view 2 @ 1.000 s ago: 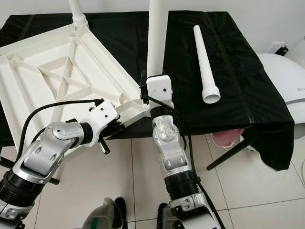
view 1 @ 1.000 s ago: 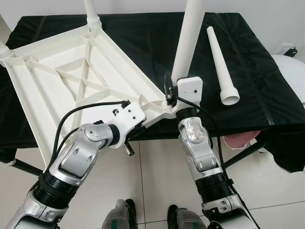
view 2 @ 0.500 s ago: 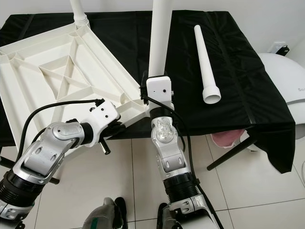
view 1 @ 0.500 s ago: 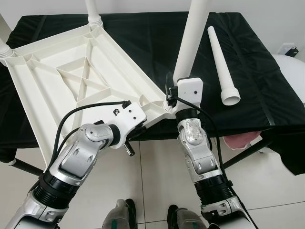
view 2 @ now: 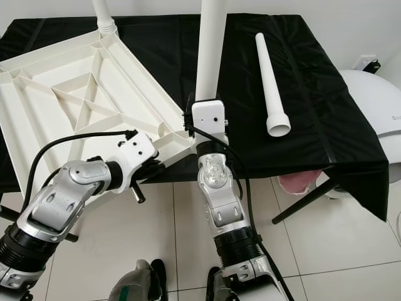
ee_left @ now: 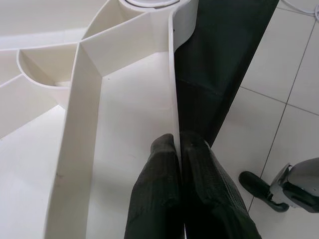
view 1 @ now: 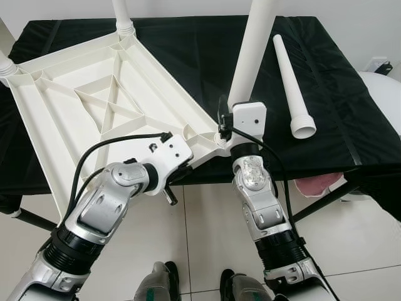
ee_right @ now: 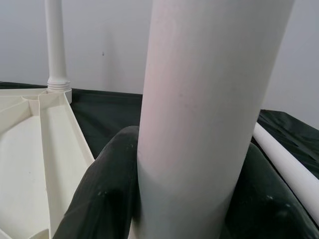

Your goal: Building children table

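At near corner of tabletop (view 1: 94, 106), right tool (ee_right: 189, 209) clamps upright leg (view 1: 250, 53) over socket; left tool (ee_left: 182, 149) pinches rim beside.

The upturned tabletop (view 1: 94, 106) lies at the upper left on the cloth-covered table (view 1: 351, 119), one leg (view 1: 252, 50) standing at its lower-right corner near frame centre, a loose leg (view 1: 291, 84) lying to the right.
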Motion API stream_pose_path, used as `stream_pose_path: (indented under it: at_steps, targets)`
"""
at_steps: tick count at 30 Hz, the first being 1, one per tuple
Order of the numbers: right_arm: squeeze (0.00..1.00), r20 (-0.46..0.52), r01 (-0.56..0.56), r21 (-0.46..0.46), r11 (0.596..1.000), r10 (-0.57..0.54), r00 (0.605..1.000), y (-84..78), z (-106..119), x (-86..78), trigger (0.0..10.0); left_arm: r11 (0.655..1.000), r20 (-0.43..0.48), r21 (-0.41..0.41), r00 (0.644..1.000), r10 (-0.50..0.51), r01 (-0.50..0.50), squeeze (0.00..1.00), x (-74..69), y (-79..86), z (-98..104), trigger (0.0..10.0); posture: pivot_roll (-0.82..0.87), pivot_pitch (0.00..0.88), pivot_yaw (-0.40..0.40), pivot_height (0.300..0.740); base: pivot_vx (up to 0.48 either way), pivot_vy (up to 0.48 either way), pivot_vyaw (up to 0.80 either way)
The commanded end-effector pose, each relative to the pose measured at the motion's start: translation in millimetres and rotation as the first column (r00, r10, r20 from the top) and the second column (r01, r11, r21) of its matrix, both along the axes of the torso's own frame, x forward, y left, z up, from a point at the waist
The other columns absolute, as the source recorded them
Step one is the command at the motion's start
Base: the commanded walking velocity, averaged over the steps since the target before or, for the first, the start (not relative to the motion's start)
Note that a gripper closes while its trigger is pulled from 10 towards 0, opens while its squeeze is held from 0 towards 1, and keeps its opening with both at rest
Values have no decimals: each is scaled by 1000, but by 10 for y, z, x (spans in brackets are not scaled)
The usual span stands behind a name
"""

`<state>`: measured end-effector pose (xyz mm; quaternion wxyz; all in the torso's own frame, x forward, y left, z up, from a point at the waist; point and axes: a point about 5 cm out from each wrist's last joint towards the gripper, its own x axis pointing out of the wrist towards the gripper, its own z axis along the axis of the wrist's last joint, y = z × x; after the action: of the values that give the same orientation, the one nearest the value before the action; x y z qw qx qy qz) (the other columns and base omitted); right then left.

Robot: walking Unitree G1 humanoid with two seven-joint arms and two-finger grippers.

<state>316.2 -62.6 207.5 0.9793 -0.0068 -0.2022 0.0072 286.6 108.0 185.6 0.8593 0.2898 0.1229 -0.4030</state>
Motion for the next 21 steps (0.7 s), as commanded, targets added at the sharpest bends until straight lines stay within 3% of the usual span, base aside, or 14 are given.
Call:
stream_pose_path:
  at_steps: [1, 21]
  targets:
    - [0, -247, 182, -29, 983, -183, 952, -291, -520, 21, 10000, 998, 94, 18, 994, 57, -59, 0, 38, 85, 172, 10000, -61, 203, -6, 740, 0, 0, 0]
    - [0, -240, 249, -14, 968, -245, 939, -289, -475, 69, 10000, 991, 81, -60, 989, 122, -118, 0, 25, 24, 221, 10000, -42, 219, -5, 740, 0, 0, 0]
